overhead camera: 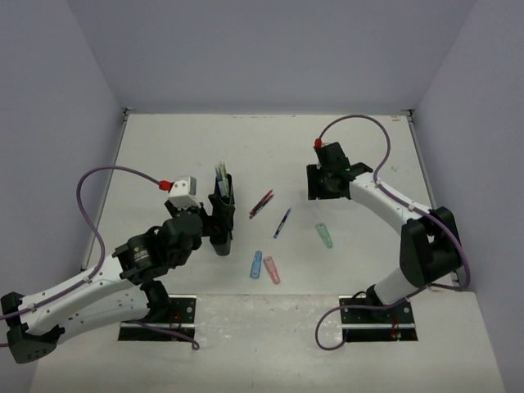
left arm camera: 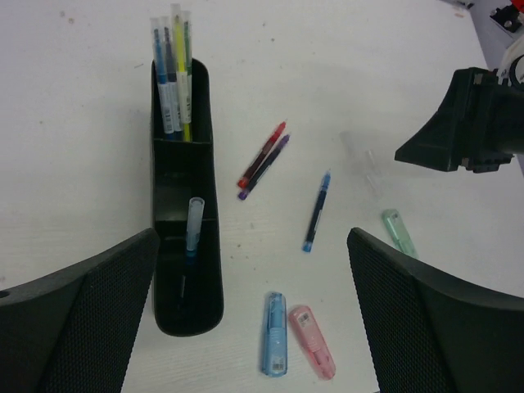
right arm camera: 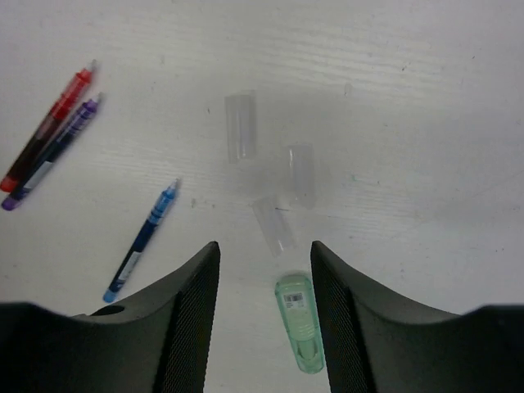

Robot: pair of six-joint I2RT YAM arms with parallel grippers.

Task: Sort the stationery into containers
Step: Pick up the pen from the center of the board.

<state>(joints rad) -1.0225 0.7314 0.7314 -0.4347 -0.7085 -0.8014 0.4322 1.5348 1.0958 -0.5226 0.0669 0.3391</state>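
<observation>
The black organiser [left arm camera: 205,278] stands left of centre, with several pens [left arm camera: 173,74] in its far compartment and one blue pen [left arm camera: 192,225] in the near one; it also shows in the top view [overhead camera: 226,196]. On the table lie a red pen [left arm camera: 262,154], a purple pen [left arm camera: 264,168], a blue pen [left arm camera: 318,211], and chunky blue [left arm camera: 274,333], pink [left arm camera: 312,341] and green [right arm camera: 300,323] pieces. My left gripper [left arm camera: 252,270] is open and empty above the organiser's near end. My right gripper [right arm camera: 264,254] is open and empty, with the green piece between its fingers below.
Three clear pen caps [right arm camera: 241,128] [right arm camera: 300,172] [right arm camera: 273,223] lie on the table beyond the green piece. The red pen [right arm camera: 45,131], purple pen [right arm camera: 53,151] and blue pen [right arm camera: 141,240] lie to the left in the right wrist view. Grey walls close the table's sides and back.
</observation>
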